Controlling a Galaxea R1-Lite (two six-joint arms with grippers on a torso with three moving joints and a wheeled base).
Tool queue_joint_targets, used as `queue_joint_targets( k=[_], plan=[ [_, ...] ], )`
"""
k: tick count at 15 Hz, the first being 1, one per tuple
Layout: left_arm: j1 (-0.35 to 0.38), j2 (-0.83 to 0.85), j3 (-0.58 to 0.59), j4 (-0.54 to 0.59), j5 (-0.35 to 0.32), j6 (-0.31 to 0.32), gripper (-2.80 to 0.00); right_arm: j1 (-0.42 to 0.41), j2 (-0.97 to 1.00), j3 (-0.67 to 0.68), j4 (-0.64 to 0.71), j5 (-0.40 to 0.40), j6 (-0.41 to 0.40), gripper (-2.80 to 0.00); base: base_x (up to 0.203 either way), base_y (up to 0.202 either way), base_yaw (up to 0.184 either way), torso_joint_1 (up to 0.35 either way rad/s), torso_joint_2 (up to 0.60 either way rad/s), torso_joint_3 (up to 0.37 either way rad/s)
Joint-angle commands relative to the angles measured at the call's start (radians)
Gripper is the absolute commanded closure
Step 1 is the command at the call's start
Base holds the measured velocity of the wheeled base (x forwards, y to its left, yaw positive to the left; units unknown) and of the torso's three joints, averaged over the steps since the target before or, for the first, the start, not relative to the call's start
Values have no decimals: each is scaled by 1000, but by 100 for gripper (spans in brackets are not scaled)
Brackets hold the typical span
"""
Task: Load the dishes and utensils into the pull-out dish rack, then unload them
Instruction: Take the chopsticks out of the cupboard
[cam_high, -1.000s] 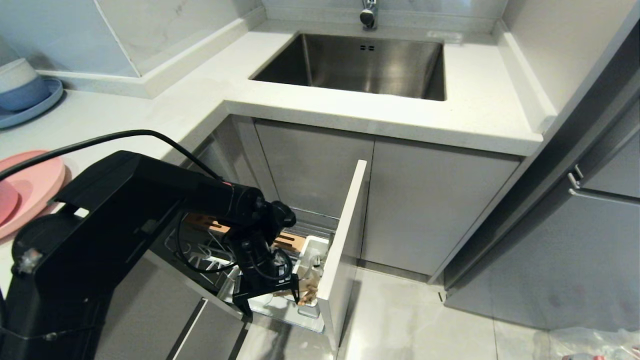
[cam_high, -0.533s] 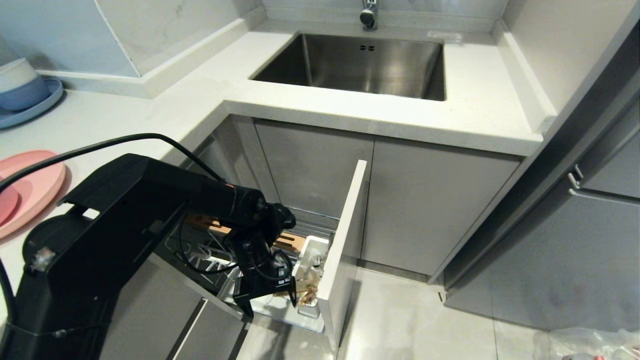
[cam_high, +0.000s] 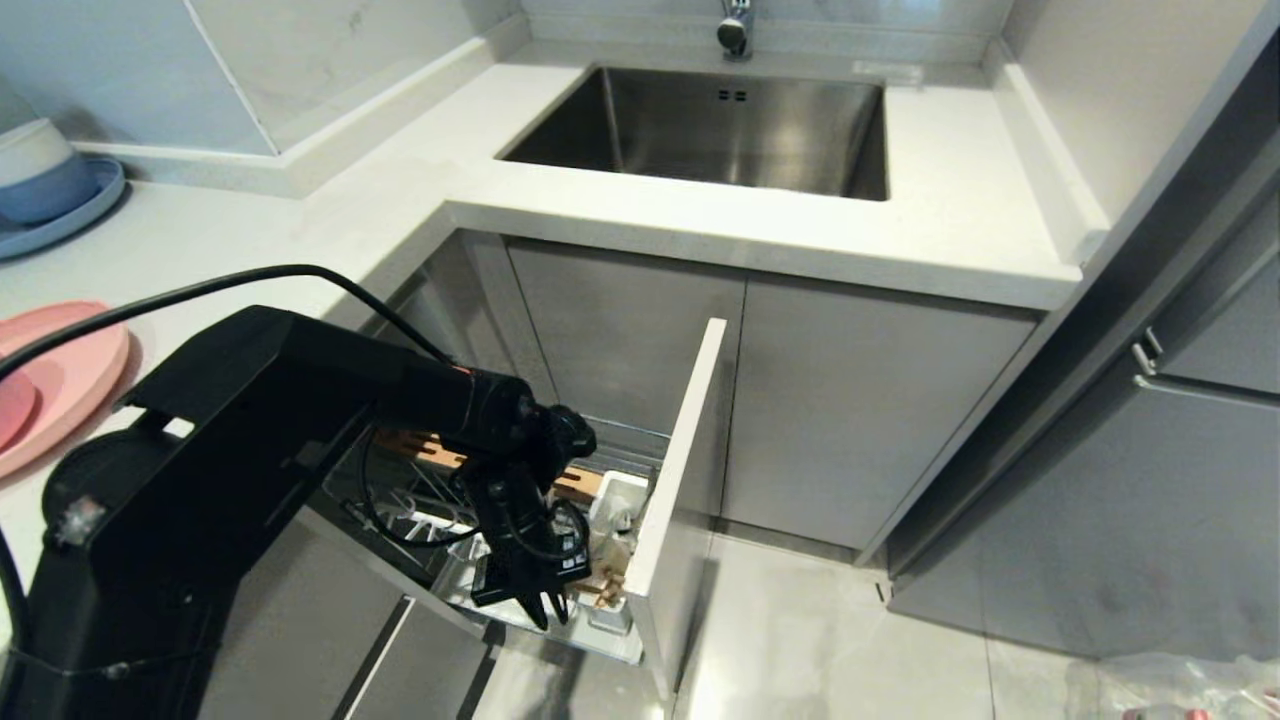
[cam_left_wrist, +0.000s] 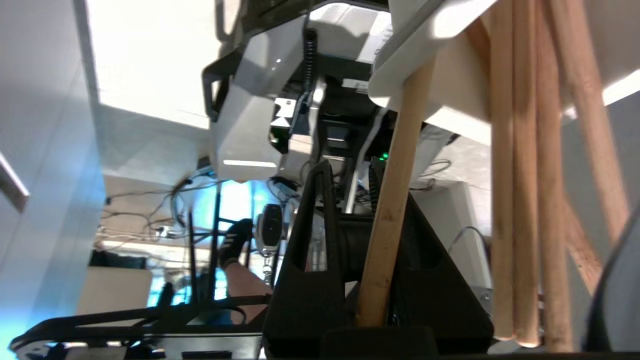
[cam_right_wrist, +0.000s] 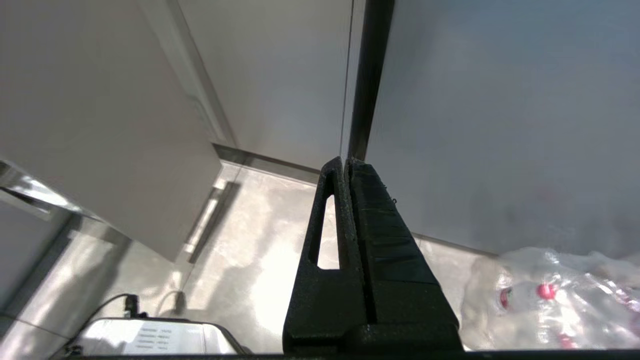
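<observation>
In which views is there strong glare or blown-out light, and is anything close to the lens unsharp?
Left wrist view: the bright panel behind is blown out, and the near chopsticks look soft. Right wrist view: a glare patch on the floor. Head view: evenly lit, mild sheen inside the sink.
</observation>
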Motion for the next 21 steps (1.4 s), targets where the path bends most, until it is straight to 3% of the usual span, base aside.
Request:
queue_joint_targets(
  k=[1,8,12,21],
  plan=[
    [-4,-2,0,5,5,-6,0,-1,0,0,0,-1,-1,0,0,0,0,0,0,0],
    [-18,-109,3,9,10,-54,0,-1,0,0,0,0,-1,0,0,0,0,0,0,0],
    [-47,-213,-13,95,5,-62,0,-1,0,0,0,0,-1,0,0,0,0,0,0,0],
    [-90,-351,-32,164,5,-122,0,-1,0,0,0,0,-1,0,0,0,0,0,0,0]
  ],
)
